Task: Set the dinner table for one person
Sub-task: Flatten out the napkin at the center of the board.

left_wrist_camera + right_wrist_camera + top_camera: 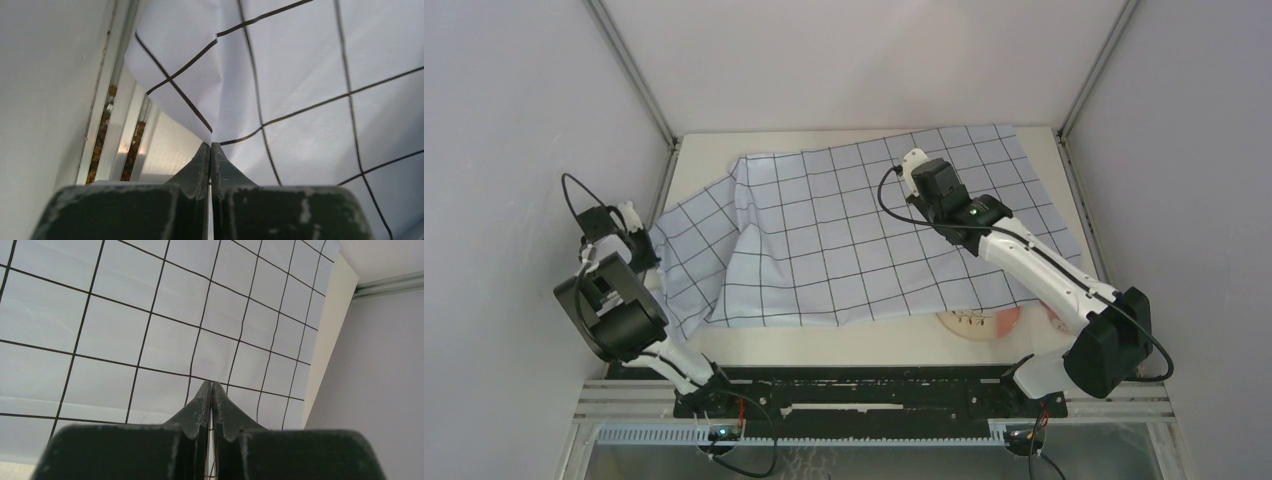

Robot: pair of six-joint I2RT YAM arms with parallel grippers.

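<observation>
A pale-blue cloth with a black grid lies rumpled over most of the cream dinner table. At the cloth's left edge my left gripper is shut on it. In the left wrist view a folded edge of the cloth runs down into the closed tips of that gripper. My right gripper hovers high over the cloth's far part. Its tips are shut over the flat cloth, and no fold shows between them.
A pink-and-white plate peeks out from under the cloth's near right edge, with another bit of crockery beside the right arm. Grey walls close in on three sides. A metal rail runs along the table's left edge.
</observation>
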